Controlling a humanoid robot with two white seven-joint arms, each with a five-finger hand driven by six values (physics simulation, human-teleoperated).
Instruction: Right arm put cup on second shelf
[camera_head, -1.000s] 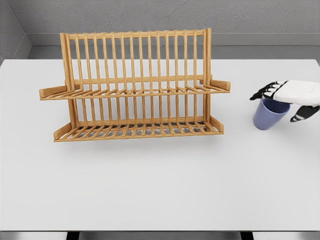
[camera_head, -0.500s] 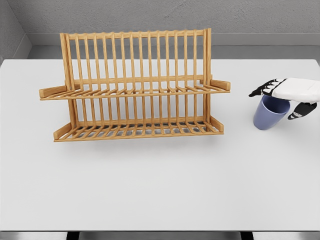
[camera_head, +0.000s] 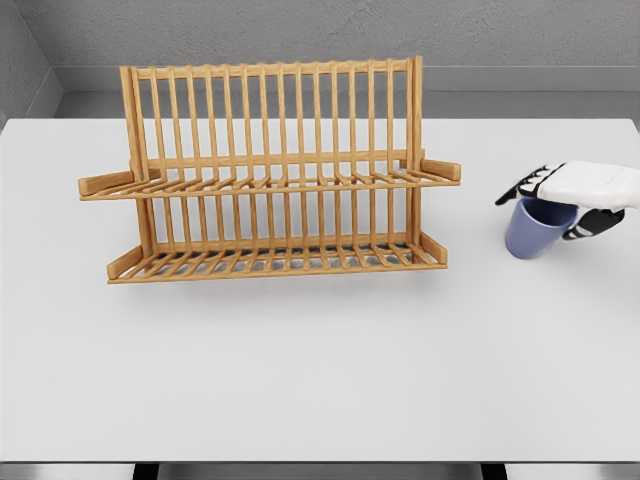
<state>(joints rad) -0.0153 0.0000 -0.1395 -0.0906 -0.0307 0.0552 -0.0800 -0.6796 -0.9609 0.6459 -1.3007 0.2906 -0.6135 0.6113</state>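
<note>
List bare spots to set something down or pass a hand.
Both rack shelves are bare. The table is free in front of the rack, and between its right end and the cup. It is crowded only at the cup, under the right hand.

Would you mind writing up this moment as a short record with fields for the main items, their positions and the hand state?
cup: blue cup, upright, at the table's right side, right of the rack
rack: wooden two-tier dish rack, both shelves bare
right hand: right hand over the cup's rim, fingers not yet closed around it
left hand: not in view
table: white table
task status: cup not yet on the second shelf
</note>
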